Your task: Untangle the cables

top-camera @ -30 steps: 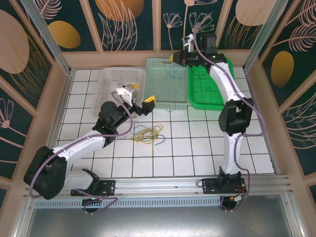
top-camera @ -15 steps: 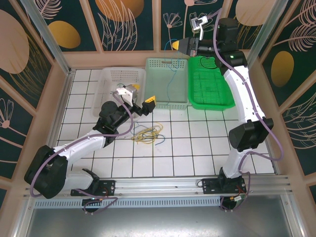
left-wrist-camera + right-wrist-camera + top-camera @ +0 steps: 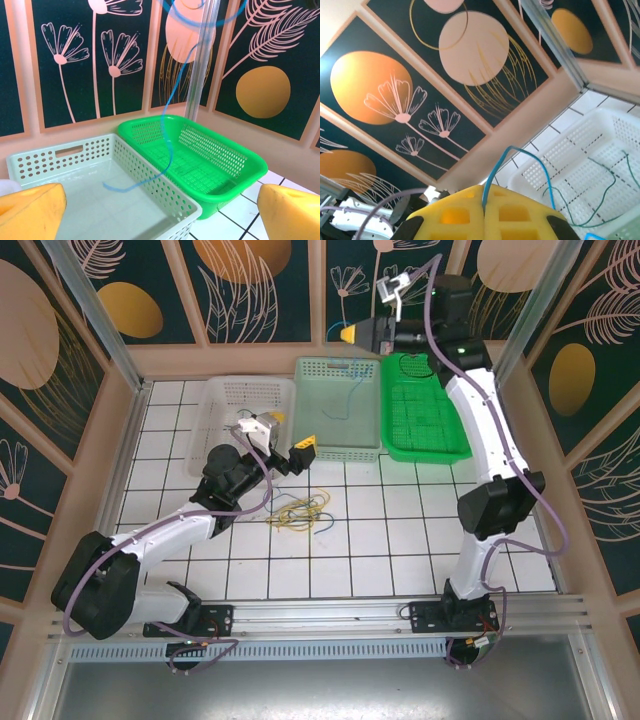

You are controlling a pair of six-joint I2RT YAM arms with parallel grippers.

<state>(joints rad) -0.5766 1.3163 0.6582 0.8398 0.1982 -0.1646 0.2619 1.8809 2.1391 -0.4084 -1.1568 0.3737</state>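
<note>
Hanging from the right gripper [image 3: 348, 333], raised high by the back wall, the blue cable [image 3: 171, 150] drops in a loose curve into the pale green basket [image 3: 60, 150], its free end curling low inside. The yellow pads [image 3: 455, 215] are pressed together on the cable's top end, so this pincer is closed on it.

The remaining tangle [image 3: 300, 510] of yellow, blue and dark strands lies on the white tiles, just in front of that basket. These cables look string-thin, light and limp. They will probably sag, snag on each other and slip from a loose pinch, so a free end or an outer loop seems the best place to take hold.

The left gripper [image 3: 290, 430] hovers beyond the tangle with its 2 fingers spread wide, holding and touching nothing.
</note>
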